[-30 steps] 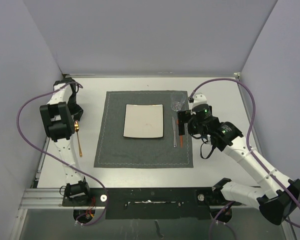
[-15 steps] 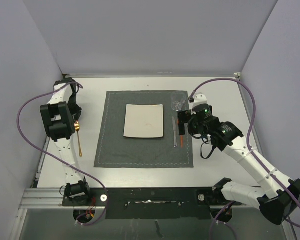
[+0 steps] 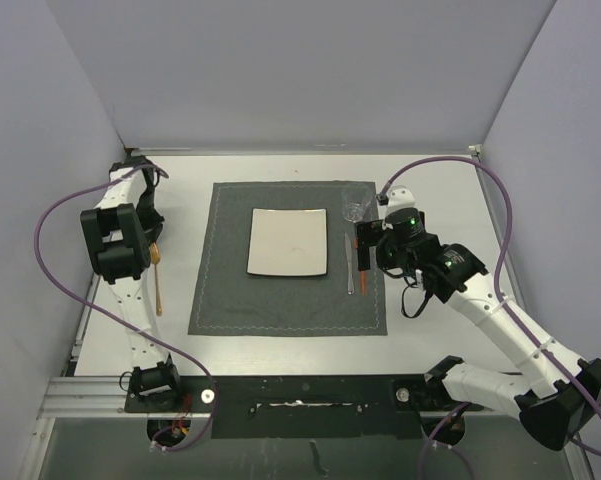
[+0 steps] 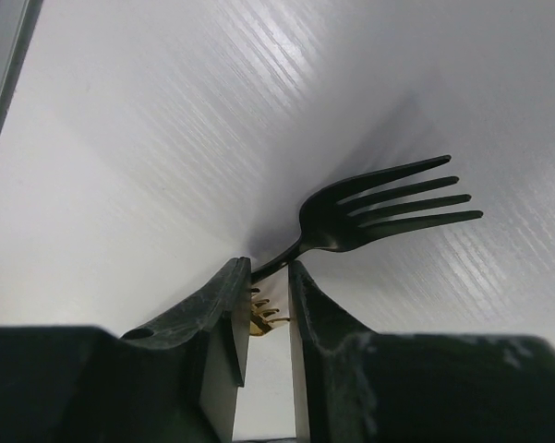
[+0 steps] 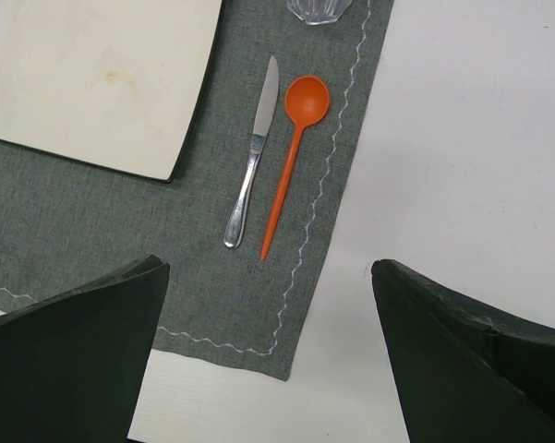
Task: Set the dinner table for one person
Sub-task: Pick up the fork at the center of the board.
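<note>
Between the left claw's (image 4: 268, 274) narrow jaws sat the gold fork (image 3: 158, 285), lying on the worktop (image 4: 120, 138) directly beneath; a firm pinch I couldn't confirm. Risk: gripped so near the head, it could pivot or slip free when lifted.

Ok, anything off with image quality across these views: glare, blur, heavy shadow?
Top external: evenly lit, sharp, no glare on the plate. Left wrist: the jaws of the left gripper are dark and soft, and the fork reads as a black silhouette on streaky white. Right wrist: knife and orange spoon are crisp; the jaws of the right gripper look soft.
</note>
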You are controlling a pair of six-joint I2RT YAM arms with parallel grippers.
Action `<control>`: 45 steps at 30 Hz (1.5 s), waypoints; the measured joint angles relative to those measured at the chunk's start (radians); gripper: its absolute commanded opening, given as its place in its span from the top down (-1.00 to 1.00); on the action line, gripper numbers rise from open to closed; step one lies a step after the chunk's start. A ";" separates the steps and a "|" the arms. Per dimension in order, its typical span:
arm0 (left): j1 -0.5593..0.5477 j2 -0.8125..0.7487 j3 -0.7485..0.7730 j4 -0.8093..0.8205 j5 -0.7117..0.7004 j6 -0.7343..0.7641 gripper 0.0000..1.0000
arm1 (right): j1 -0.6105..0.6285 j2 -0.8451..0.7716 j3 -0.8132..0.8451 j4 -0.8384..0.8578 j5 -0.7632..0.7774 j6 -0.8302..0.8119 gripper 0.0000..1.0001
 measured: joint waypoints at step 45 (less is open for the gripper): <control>-0.076 -0.194 -0.162 -0.042 0.042 -0.006 1.00 | 0.000 -0.072 -0.002 0.018 -0.075 0.016 -0.95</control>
